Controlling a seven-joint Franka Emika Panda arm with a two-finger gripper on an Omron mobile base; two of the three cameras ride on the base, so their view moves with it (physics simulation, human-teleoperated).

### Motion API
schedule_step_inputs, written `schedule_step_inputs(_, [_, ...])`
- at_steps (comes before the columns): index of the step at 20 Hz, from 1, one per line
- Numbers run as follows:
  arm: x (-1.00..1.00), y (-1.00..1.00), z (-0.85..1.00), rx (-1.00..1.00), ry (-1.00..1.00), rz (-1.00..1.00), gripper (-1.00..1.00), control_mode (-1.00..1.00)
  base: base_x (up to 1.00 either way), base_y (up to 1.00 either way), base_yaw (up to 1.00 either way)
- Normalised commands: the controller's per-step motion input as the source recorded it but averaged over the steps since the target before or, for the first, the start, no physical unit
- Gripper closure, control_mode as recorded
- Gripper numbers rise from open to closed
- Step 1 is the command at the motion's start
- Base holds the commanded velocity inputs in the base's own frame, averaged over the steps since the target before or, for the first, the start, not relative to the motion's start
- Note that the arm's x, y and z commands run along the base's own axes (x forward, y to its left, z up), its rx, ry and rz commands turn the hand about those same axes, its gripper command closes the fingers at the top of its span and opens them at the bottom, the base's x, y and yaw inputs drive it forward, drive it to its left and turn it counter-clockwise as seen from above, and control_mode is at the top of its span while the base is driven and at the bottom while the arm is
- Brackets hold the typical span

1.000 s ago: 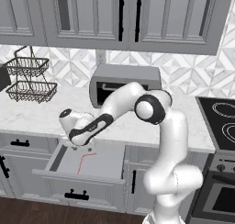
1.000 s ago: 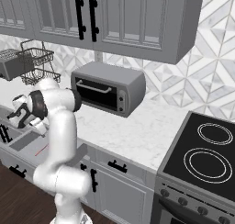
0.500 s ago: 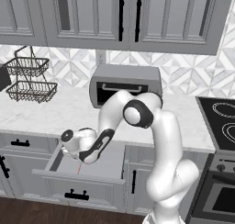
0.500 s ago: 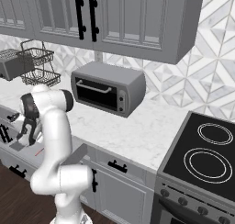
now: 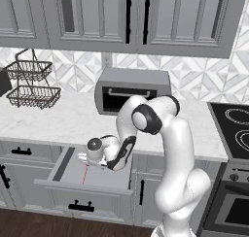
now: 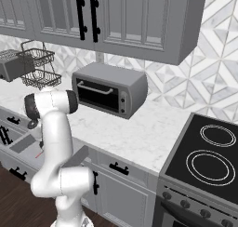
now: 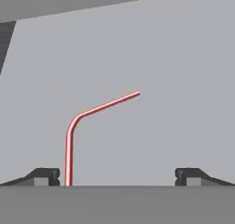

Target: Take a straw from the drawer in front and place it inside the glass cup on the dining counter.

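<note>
Jaws wide apart, arm (image 5: 165, 134) bent low over drawer (image 5: 92, 175), straw (image 7: 87, 115) betw fingertips (image 7: 46, 175)

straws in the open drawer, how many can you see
1. The straw lies flat on the floor of the drawer, bent end up in the hand view, just inside one of the open fingers. The arm hides part of the drawer, so more may be unseen.

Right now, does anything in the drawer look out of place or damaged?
Nothing stands out. The straw lies flat on the floor of the open drawer, intact, its bend being its normal shape. The open hand hovers over it, the straw near one fingertip.
</note>
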Motion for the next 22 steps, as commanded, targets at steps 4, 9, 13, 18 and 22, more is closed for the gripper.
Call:
schedule_step_inputs(4, [0.28, 0.16, 0.13, 0.06, -0.03, 0.09, -1.00, -1.00, 0.00, 0.00, 0.00])
schedule_step_inputs(9, [0.19, 0.33, 0.09, 0.00, 0.05, 0.02, -1.00, -1.00, 0.00, 0.00, 0.00])
schedule_step_inputs(13, [0.21, 0.56, 0.11, -0.07, 0.22, 0.00, -1.00, -1.00, 0.00, 0.00, 0.00])
schedule_step_inputs(18, [0.47, 0.47, 0.03, -0.13, 0.11, 0.00, -1.00, -1.00, 0.00, 0.00, 0.00])
schedule_step_inputs(22, [0.48, 0.35, -0.03, -0.17, 0.09, 0.00, -1.00, -1.00, 0.00, 0.00, 0.00])
